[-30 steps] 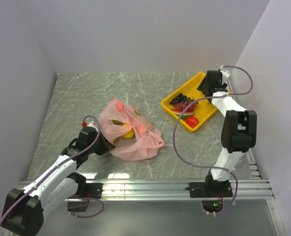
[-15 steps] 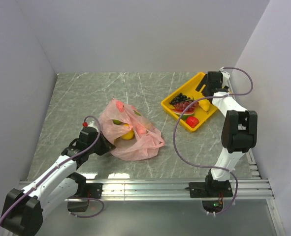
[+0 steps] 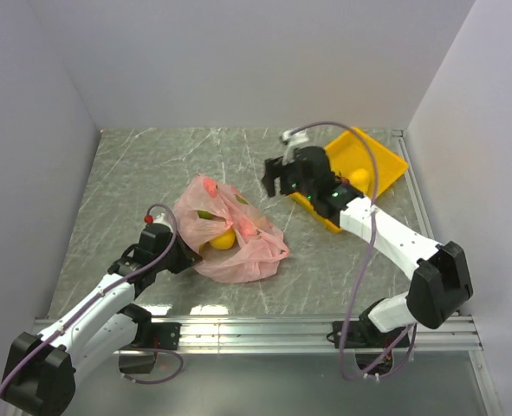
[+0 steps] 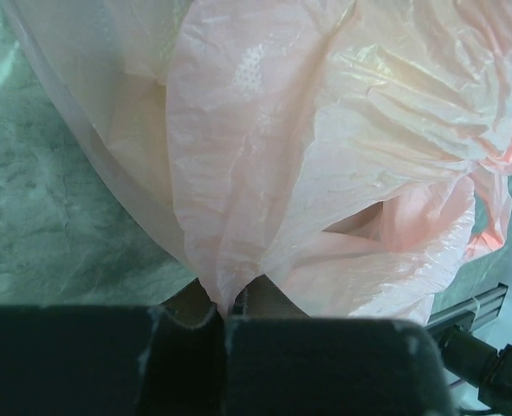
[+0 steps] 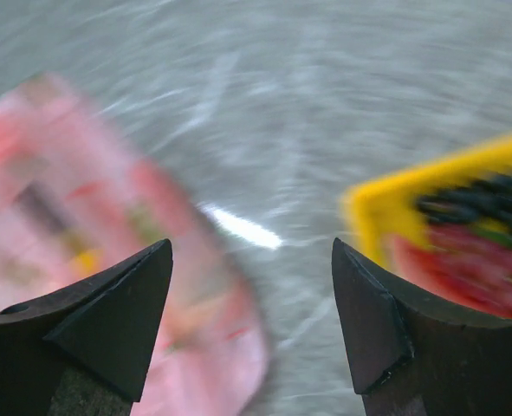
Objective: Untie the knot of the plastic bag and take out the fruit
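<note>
Left tool [image 3: 186, 257] is clamped tight on a fold at the near-left edge of the plastic bag [image 3: 231, 227]. On its wrist view the fingers [image 4: 186, 347] are pressed together with pink film pinched between them. The bag sits slumped left of centre on the table [image 3: 134, 173], and a yellow fruit [image 3: 224, 240] shows through its skin near the middle.

Over to the right tool [image 3: 277, 182]: spread wide, holding nothing, hanging above the bare strip between the bag and the yellow tray [image 3: 385, 156]. Its wrist view is smeared, but there's bag on the left, tray with dark grapes [image 5: 489, 204] on the right, and grey table in the gap.

Room to move: plenty of bare table far of the bag and to its left, right up to the white walls [image 3: 56, 130]. The tray sits far right, close to the right wall, and the right arm lies across its near-left end, hiding that part. A metal rail [image 3: 264, 334] runs along the near edge.
</note>
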